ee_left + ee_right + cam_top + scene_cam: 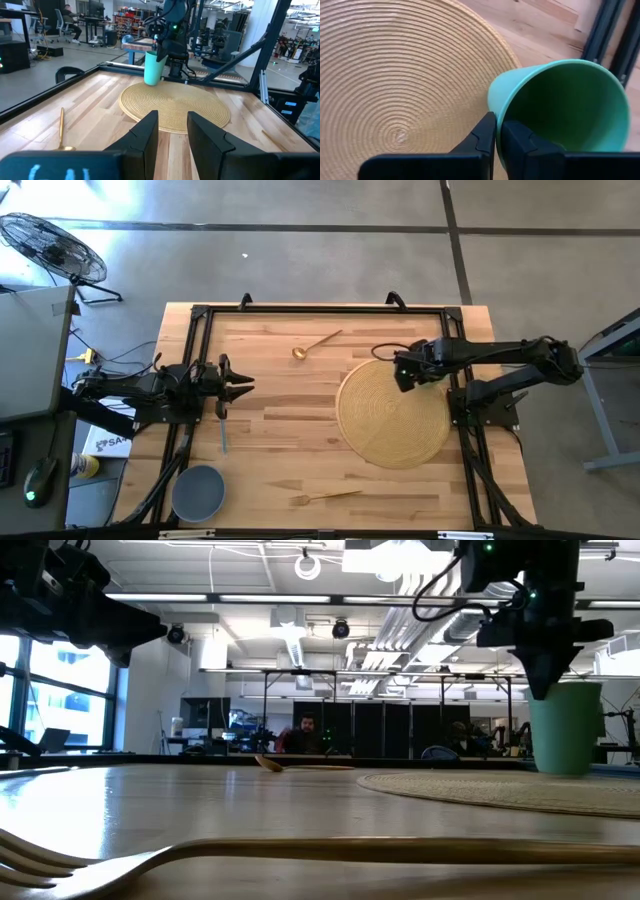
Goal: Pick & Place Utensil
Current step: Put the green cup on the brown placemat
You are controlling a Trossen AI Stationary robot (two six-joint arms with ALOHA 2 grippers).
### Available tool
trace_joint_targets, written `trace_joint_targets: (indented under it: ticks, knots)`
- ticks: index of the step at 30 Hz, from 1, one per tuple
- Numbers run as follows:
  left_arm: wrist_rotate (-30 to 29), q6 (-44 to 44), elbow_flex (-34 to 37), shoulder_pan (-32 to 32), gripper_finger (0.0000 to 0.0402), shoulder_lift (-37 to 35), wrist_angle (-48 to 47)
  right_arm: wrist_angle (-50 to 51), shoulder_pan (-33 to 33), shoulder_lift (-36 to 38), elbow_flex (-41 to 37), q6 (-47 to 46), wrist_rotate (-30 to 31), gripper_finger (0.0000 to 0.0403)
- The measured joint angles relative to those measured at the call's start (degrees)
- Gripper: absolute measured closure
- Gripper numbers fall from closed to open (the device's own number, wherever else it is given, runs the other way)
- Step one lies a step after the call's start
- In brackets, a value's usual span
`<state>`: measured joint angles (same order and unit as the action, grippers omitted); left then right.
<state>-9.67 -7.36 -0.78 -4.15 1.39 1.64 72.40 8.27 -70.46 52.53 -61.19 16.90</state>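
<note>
A green cup (560,105) stands upright at the far edge of the round woven mat (393,415); my right gripper (498,132) is shut on it from above, and it also shows in the low view (565,730) and the left wrist view (153,67). A gold spoon (315,344) lies on the table far of centre. A gold fork (326,497) lies near the near edge. A thin blue utensil (223,435) lies by my left gripper (240,387), which hangs open at the table's left, touching nothing. My right gripper holds the green cup by its rim (496,102), one finger inside the cup (520,142) and one outside (482,137). The fingers come from above, pointing down. The cup is upright with its base at the mat's level; whether it rests on the mat I cannot tell.
A blue-grey bowl (198,492) sits at the near left corner. Black frame rails (320,310) run round the table's edges. Bare wood lies between the spoon, the mat and the fork. A fan (55,248) stands on the floor beyond the table.
</note>
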Motion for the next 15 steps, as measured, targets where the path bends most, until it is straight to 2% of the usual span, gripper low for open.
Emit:
trace_joint_targets:
  ticks: [15]
  knots:
    - [0.0, 0.01, 0.0, -0.01, 0.03, 0.0, 0.01, -0.23, -0.01, -0.09, -2.08, 0.15, 1.86, 0.0355]
